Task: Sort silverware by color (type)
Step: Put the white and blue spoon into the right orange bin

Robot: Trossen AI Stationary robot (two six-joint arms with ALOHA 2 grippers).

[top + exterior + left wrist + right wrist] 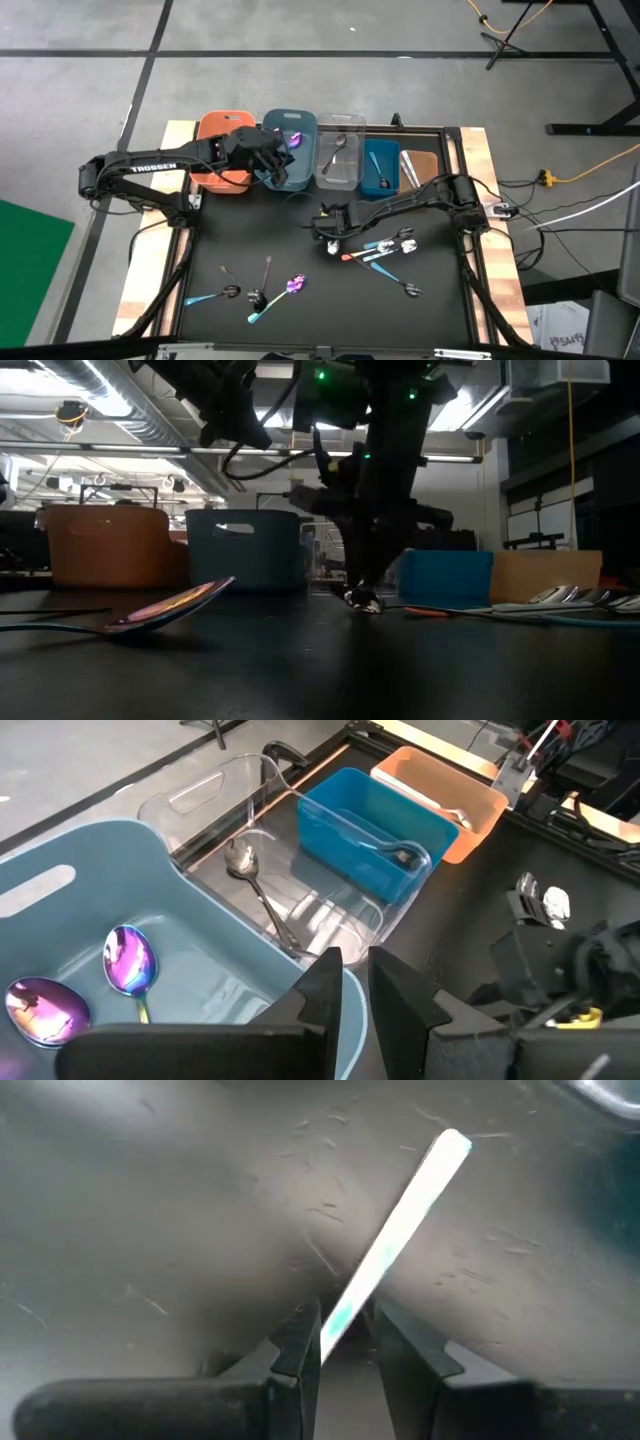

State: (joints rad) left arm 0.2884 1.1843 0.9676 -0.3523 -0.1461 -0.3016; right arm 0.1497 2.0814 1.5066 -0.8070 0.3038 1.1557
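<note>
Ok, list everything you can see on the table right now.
Bins: five, back row: orange bin, grey-blue bin, clear bin, blue bin, brown bin.
Purple spoons: two, iridescent, in grey-blue bin.
Silver spoon: one, in clear bin.
Loose silverware: roughly ten, mixed colours, two groups on the mat's front.
Pale-handled utensil: one, under right gripper.
Left gripper: nearly shut, empty, over grey-blue bin.
Right gripper: part open over that utensil, mid-mat.

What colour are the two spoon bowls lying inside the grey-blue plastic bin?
Iridescent purple spoon bowls, clearest in the left wrist view.
</note>
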